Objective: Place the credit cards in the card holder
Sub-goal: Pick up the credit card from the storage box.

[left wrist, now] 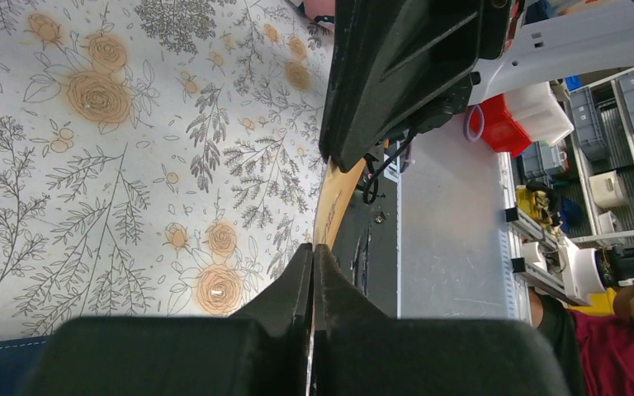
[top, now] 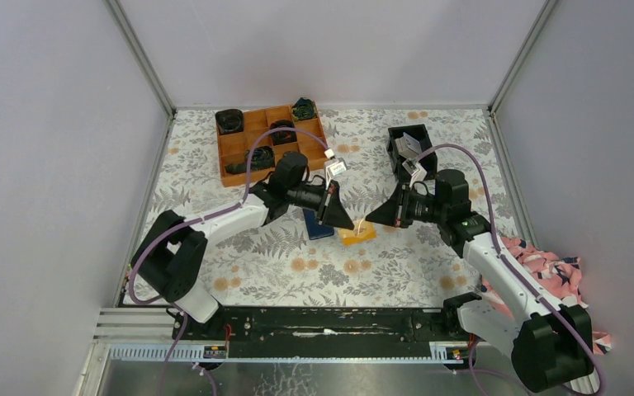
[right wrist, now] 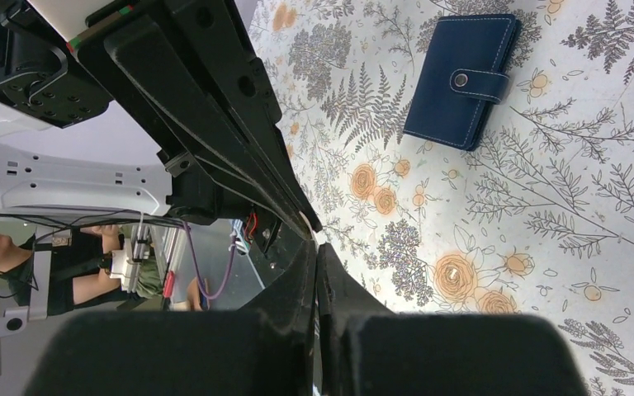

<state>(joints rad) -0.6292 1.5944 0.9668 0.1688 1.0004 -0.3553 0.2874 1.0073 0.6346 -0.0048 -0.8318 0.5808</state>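
— State of the left gripper [left wrist: 314,254]?

— Closed, fingertips pressed together on one end of a yellow-orange card [left wrist: 331,198]. Seen edge-on from the left wrist, and bowed a little.

— And the card's other end?

— Runs up under the tip of the right gripper [right wrist: 315,250]. Shut tight as well, no gap between the fingers. Cannot tell whether pinching the card or only touching it.

— Whereabouts on the table?

— Near the middle of the floral tablecloth [top: 396,264], between the two gripper tips, both pointing at each other and nearly meeting. Held clear of the cloth.

— And the card holder [right wrist: 461,78]?

— Flat on the cloth, folded shut, snap tab [right wrist: 476,82] fastened across the front. Just beside the left gripper on its near side in the top view, partly hidden under the black fingers there. Apart from the card.

— Anything else around?

— At the far left, an orange compartment tray [top: 257,120] with dark items in several cells. At the far right, a black bin [top: 396,136] with something pale and flat standing in it, too small to name. By the right arm, at the table's edge, a pink patterned cloth [top: 549,262].
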